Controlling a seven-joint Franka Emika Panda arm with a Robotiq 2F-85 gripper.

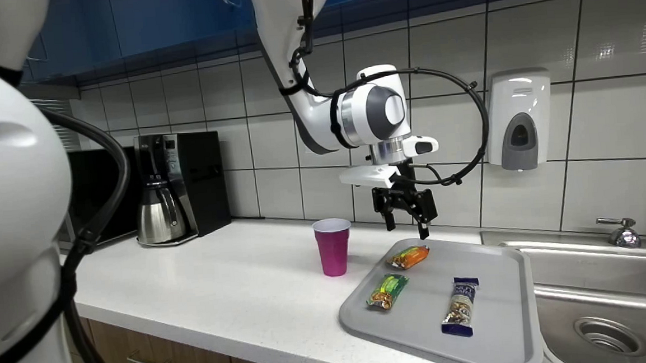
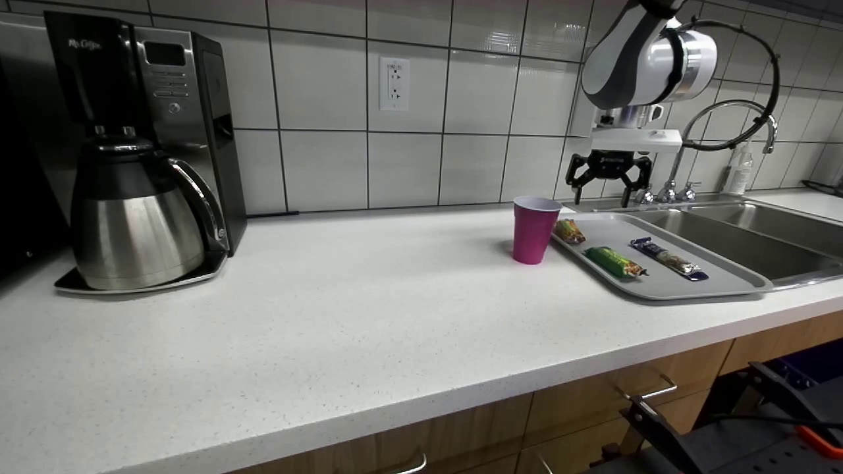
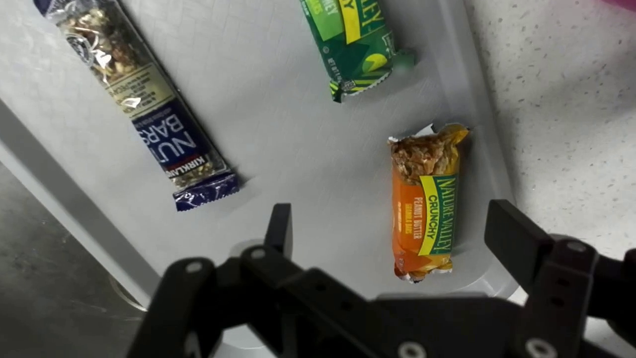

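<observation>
My gripper point(image 1: 407, 230) hangs open above the back of the grey tray point(image 1: 421, 316), with nothing between its fingers point(image 3: 514, 243). Nearest below it lies an orange granola bar point(image 3: 425, 214), which in the wrist view appears between the two fingers, closer to the right one. A green granola bar point(image 1: 387, 291) rests on the tray in front of the orange one. Farther toward the sink side lies a long nut bar point(image 3: 144, 94) with dark blue ends. In both exterior views a magenta cup point(image 2: 535, 230) stands upright on the counter beside the tray.
A steel sink point(image 1: 603, 276) adjoins the tray, with a faucet point(image 2: 673, 164) behind it. On the tiled wall hangs a soap dispenser point(image 1: 519, 119). A coffee maker point(image 2: 217, 145) with a steel carafe point(image 2: 138, 230) occupies the opposite end of the white counter point(image 2: 342, 316).
</observation>
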